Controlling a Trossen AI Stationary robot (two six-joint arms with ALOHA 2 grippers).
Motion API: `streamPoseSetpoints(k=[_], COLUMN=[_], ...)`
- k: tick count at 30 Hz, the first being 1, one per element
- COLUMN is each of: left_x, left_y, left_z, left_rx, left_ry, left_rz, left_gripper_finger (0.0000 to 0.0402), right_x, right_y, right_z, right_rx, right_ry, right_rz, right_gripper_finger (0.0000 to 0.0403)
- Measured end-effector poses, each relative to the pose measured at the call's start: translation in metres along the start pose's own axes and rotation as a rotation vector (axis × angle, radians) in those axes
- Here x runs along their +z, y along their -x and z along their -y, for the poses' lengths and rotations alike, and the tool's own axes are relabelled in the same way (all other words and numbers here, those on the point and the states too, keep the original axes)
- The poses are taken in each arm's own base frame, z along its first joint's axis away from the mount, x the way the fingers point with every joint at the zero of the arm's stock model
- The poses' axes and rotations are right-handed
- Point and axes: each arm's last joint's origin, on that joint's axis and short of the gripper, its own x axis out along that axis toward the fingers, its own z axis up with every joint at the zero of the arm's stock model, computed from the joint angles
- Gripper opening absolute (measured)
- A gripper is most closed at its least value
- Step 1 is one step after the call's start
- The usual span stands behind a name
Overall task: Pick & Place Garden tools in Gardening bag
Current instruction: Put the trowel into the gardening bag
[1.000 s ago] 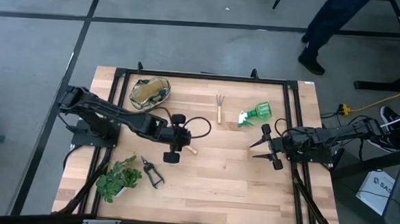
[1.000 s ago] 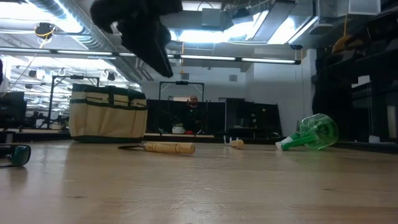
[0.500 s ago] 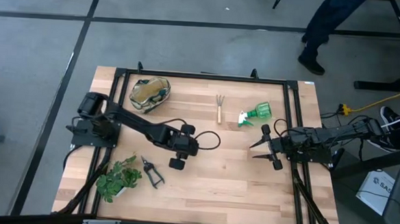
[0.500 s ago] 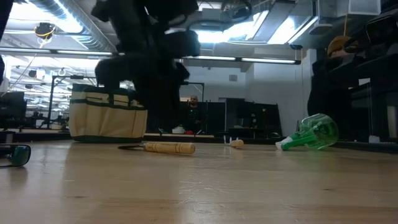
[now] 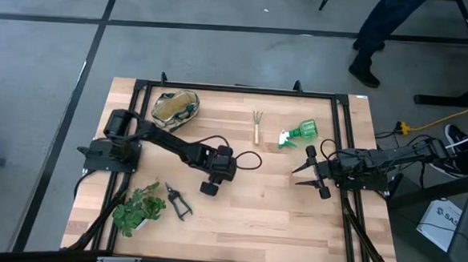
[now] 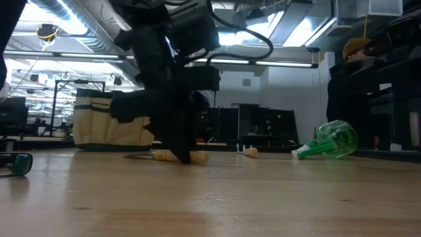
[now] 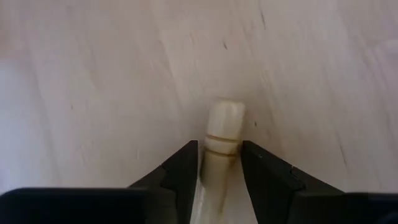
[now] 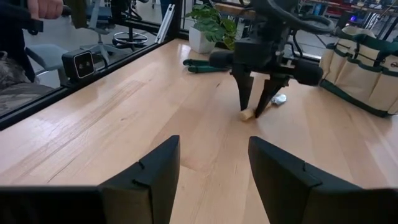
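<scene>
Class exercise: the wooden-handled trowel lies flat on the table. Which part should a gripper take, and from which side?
Probably the wooden handle of the trowel, from straight above. It lies flat and is round and narrow, so it fits between two fingers. The left gripper is placed this way, open, one finger each side of the handle near its butt end.

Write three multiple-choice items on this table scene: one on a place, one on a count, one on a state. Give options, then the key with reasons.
1. Where does the spray bottle lie?
A. Inside the gardening bag
B. On the table, near the right claw
C. Under the plant

2. How many tools lie inside the gardening bag?
A. None that shows
B. Two
C. Four

3. How does the left claw stand?
A. High above the bag
B. Fingers down astride the trowel handle
C. Shut on the pruning shears

Key: B, the bottle lies on its side beside the right claw; A, only tan lining shows; B, the wrist view shows the wooden handle between the fingers.
</scene>
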Motion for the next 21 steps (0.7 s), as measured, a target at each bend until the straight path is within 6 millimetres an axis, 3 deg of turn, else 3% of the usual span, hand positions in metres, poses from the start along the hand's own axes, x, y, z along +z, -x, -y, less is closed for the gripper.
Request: streamPoseSetpoints(k=[5,14,21], left_x=[-0.002,-0.004,0.004], left_y=[0.0,0.004,0.048], left_z=[-0.007,-0.022,-0.042], left_rx=[-0.021,0.037,0.109], left_ry=[-0.015,-0.099,-0.121], left_rz=[0.004,0.006,0.138], left_gripper_finger=[0.0059,0.0059,0.0059], right_x=[0.0,0.0,-0.001], right_y=[0.0,0.0,0.0], right_z=[0.0,0.0,0.0], right_rx=[0.0,0.0,0.001], right_ry=[0.0,0.0,-0.001], right_rz=[-0.003,-0.004,-0.007], right_gripper_finger=[0.0193,0.0193,0.0193])
